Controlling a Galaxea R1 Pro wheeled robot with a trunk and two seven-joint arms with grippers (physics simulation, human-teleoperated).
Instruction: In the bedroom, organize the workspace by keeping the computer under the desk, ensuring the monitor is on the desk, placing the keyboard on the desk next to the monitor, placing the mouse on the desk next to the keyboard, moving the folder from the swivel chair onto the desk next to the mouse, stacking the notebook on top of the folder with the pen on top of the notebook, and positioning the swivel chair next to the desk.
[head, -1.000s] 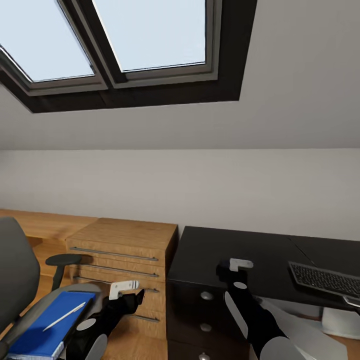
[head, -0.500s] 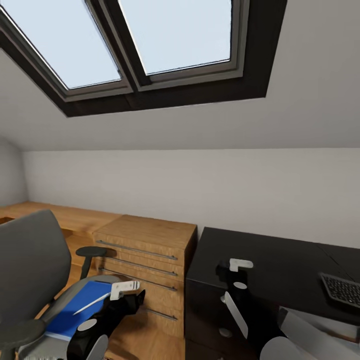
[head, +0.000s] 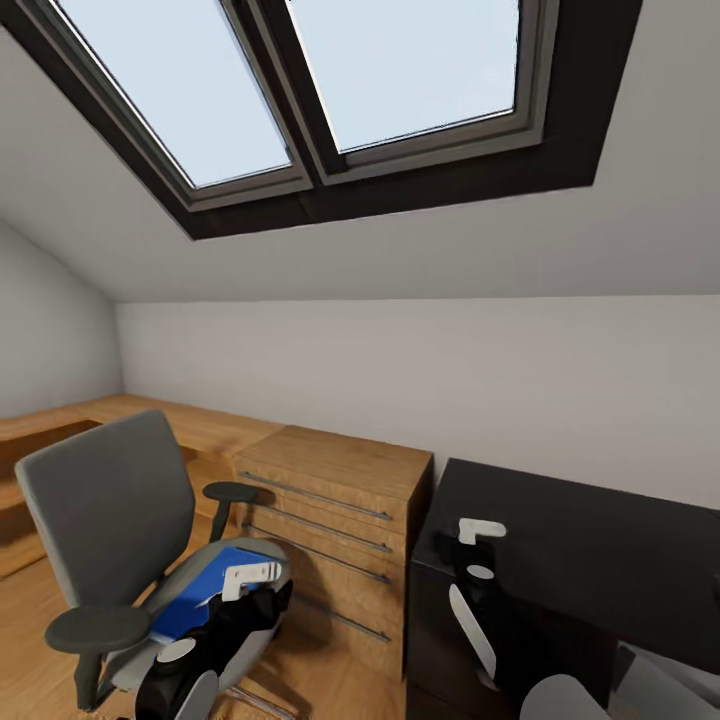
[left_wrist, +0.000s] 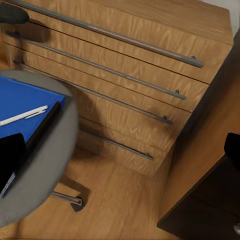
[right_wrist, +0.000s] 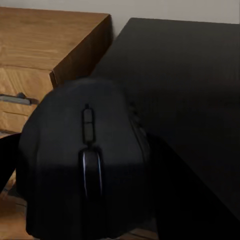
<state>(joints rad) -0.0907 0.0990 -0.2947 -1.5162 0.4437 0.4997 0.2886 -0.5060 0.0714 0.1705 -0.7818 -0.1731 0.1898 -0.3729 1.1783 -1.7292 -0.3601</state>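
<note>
The grey swivel chair (head: 110, 510) stands at the left. On its seat (left_wrist: 55, 165) lies a blue flat book (head: 200, 590), notebook or folder I cannot tell, with a white pen (left_wrist: 22, 116) on top. My left gripper (head: 268, 595) hovers just beside the seat, open, its dark fingers far apart in the left wrist view. My right gripper (head: 450, 545) hangs over the left end of the black desk (head: 580, 550) and is shut on the black mouse (right_wrist: 87, 160). The keyboard, monitor and computer are out of view.
A wooden drawer unit (head: 340, 500) with long metal handles stands between the chair and the black desk. A low wooden ledge (head: 60, 425) runs along the wall behind the chair. Sloped ceiling with skylights above. Wooden floor (left_wrist: 125, 200) lies below the drawers.
The camera has swung left: the keyboard has left the picture and the whole chair has come into it. Both arms keep their pose, and the mouse stays in the right gripper.
</note>
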